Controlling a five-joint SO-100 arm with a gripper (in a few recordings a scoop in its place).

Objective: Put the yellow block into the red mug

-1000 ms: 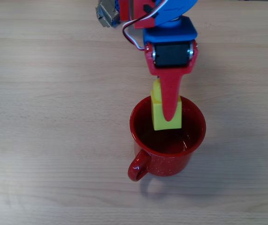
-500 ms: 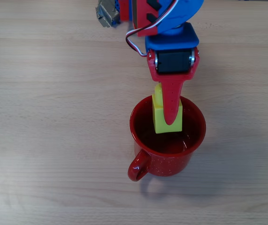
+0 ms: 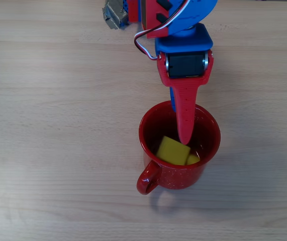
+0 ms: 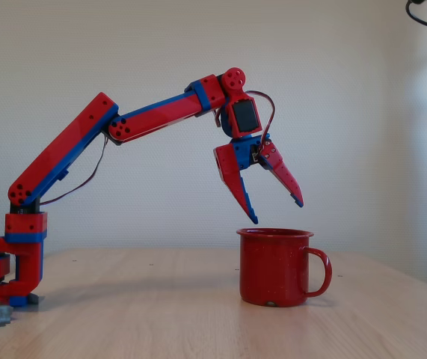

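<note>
Dropped from my grip, the yellow block point(image 3: 173, 150) lies tilted inside the red mug point(image 3: 203, 173); my gripper point(image 4: 277, 210) hangs splayed apart directly above.

Overhead view: camera straight above the wooden table point(image 3: 48, 100), facing down, close in; arm enters from the frame's top edge, red mug point(image 3: 179, 150) at lower centre. Fixed view: camera at about tabletop height, side-on and further back, facing a pale wall; arm base at lower left, mug at lower right. Both views share mug, table and gripper point(image 4: 277, 211).
</note>
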